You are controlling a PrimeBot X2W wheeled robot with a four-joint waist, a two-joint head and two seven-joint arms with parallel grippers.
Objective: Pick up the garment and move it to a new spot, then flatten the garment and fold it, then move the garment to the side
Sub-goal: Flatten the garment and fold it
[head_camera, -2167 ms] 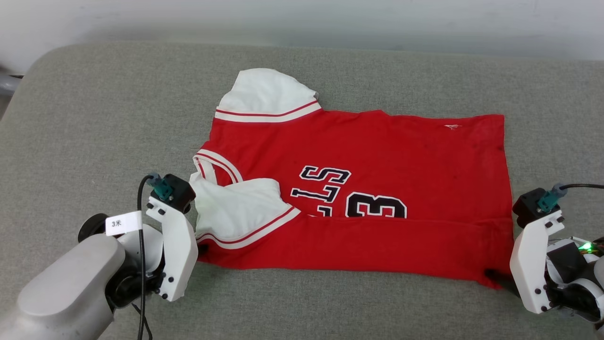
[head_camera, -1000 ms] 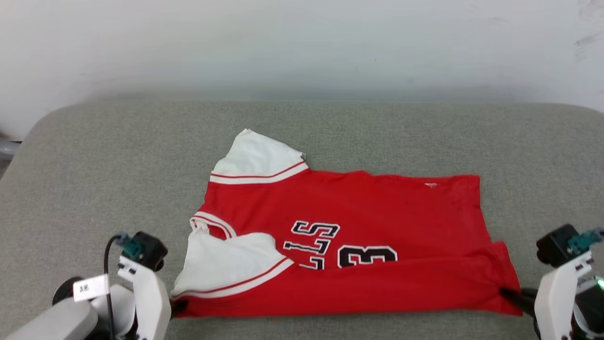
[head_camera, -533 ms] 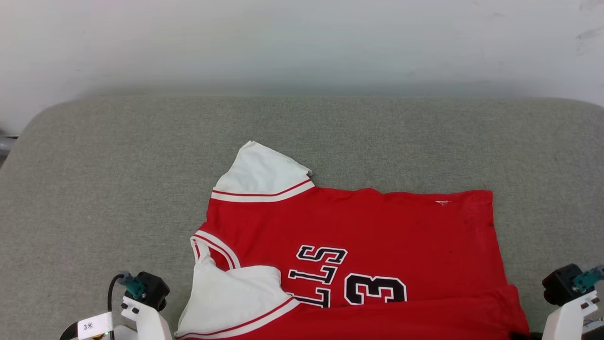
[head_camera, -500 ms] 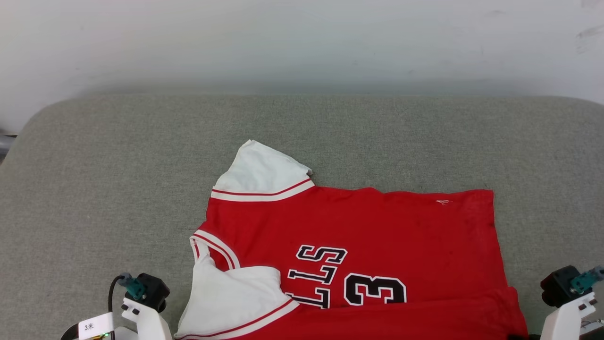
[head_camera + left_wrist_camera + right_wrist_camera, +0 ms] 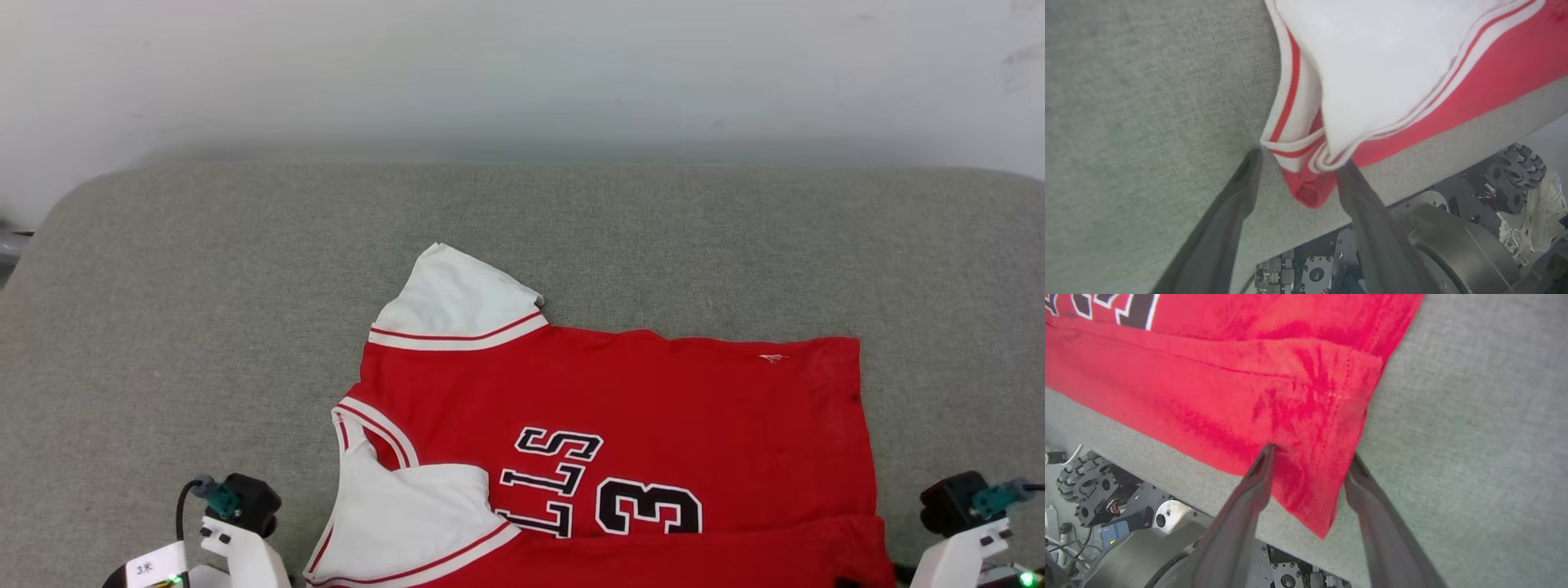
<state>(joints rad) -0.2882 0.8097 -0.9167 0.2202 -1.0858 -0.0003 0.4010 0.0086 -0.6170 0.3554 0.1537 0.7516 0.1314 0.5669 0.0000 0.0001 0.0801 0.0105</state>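
The garment (image 5: 612, 408), a red jersey with white sleeves and black lettering, lies flat on the grey padded table (image 5: 204, 327), its near strip folded over. My left gripper (image 5: 1300, 159) stands open, and the garment's sleeve-side corner (image 5: 1306, 192) lies loose between its fingers (image 5: 1237, 192). My right gripper (image 5: 1312, 453) is open too, with the red hem corner (image 5: 1310, 498) between its fingers (image 5: 1372, 506). Both corners rest close to the table's near edge. In the head view, the white wrist housings sit at the lower left (image 5: 245, 547) and lower right (image 5: 955, 547).
The table's near edge (image 5: 1433, 155) runs just behind both grippers, and the robot's base and wheels (image 5: 1515, 167) show below it. A pale wall (image 5: 522, 73) stands behind the table. Bare grey padding stretches left, right and beyond the garment.
Both grippers have gone from shut on the garment's near corners to open, letting the cloth go. Before that they drew the near edge a little closer to the table's front.
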